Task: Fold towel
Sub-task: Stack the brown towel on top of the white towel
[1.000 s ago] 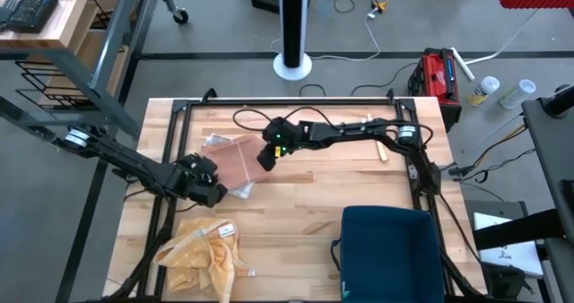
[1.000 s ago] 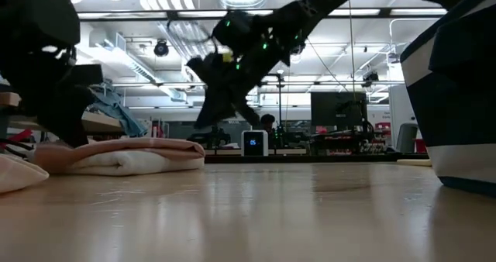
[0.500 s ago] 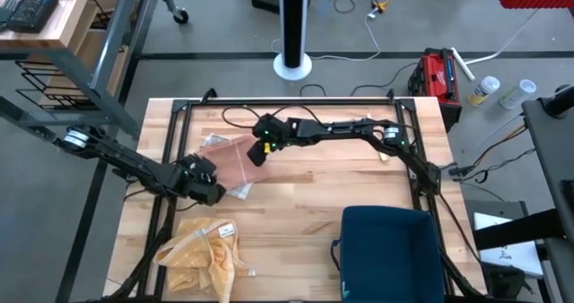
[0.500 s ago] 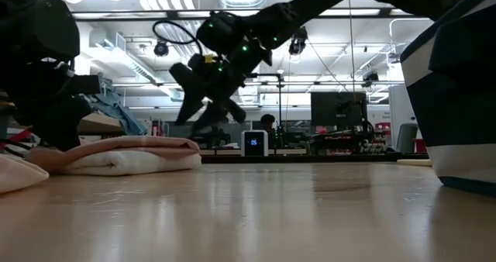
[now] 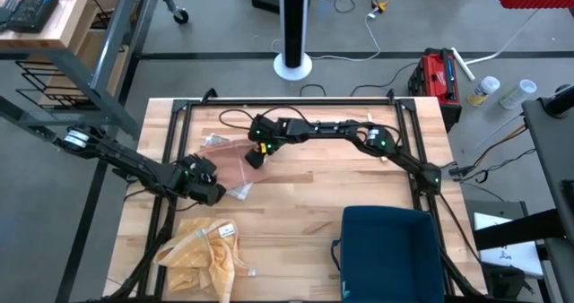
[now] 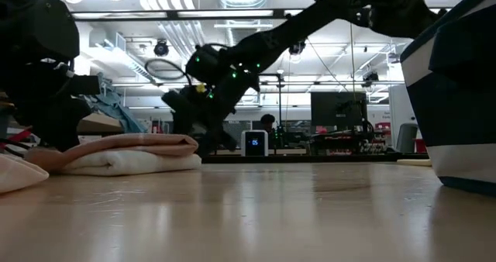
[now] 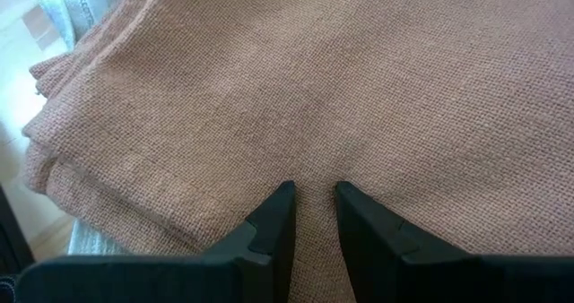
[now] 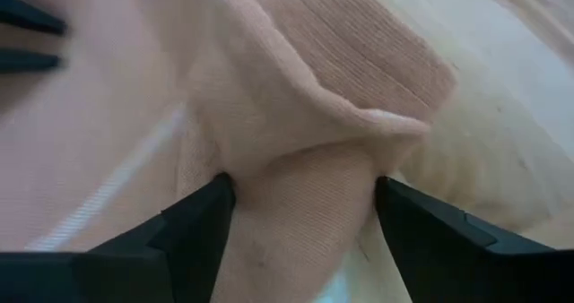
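Right claw [image 5: 255,152] stood spread over the soft, limp towel [image 5: 235,162] at its two o'clock corner; left claw [image 5: 208,192] stood slightly open over its left part.

No text, label, brand or number can be read with certainty in any view. A small lit screen [image 6: 253,143] in the room behind the counter shows a pale mark, too small to make out. The red case [image 5: 437,73] on the floor bears no legible lettering.
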`<state>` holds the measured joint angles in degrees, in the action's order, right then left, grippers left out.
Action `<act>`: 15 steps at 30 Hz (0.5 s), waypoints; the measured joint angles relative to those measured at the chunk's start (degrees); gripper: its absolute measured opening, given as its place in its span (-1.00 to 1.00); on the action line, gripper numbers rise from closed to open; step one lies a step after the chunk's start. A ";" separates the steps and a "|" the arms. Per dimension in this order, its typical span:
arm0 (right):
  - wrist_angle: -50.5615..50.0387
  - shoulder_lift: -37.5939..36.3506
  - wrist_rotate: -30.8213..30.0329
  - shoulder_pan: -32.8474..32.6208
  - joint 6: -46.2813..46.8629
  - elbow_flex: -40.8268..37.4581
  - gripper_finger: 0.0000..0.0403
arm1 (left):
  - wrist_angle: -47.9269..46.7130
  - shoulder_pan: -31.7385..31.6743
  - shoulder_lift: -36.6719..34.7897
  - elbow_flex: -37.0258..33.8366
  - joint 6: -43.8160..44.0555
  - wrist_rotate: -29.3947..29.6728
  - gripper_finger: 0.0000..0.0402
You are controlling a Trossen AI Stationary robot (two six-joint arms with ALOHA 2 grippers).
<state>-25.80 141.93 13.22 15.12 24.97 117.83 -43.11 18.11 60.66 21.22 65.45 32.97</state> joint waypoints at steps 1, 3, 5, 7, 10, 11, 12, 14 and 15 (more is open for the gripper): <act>0.70 -0.17 0.25 -0.14 -0.05 0.08 0.31 | -0.02 0.00 0.00 -0.01 -0.02 0.04 -0.62; 0.55 -0.61 0.32 -0.29 -0.36 0.08 0.28 | -0.08 0.00 0.00 -0.01 -0.02 0.17 -0.62; 0.53 -0.93 0.38 -0.33 -0.66 0.08 0.22 | -0.15 0.00 0.00 -0.03 -0.05 0.18 -0.62; 0.27 -1.55 0.49 -0.29 -0.96 0.06 0.16 | -0.17 0.00 0.00 -0.05 -0.12 0.24 -0.62; 0.08 -2.70 0.39 -0.42 -1.56 0.06 0.03 | -0.10 0.00 0.00 -0.20 -0.46 0.32 -0.62; -0.05 -2.89 0.32 -0.58 -1.85 0.06 -0.01 | -0.07 0.00 0.00 -0.28 -0.47 0.34 -0.62; 0.02 -3.09 0.32 -0.64 -1.98 0.06 -0.06 | -0.06 0.02 0.00 -0.35 -0.48 0.35 -0.62; -0.01 -3.30 0.32 -0.78 -2.03 0.06 -0.15 | -0.06 0.02 0.00 -0.46 -0.48 0.43 -0.62; 0.30 -3.38 0.32 -0.82 -2.06 0.06 -0.20 | -0.05 0.02 0.00 -0.52 -0.48 0.50 -0.62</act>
<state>-25.50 138.55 13.54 14.30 22.91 117.89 -43.16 18.13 60.66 20.70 64.97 33.47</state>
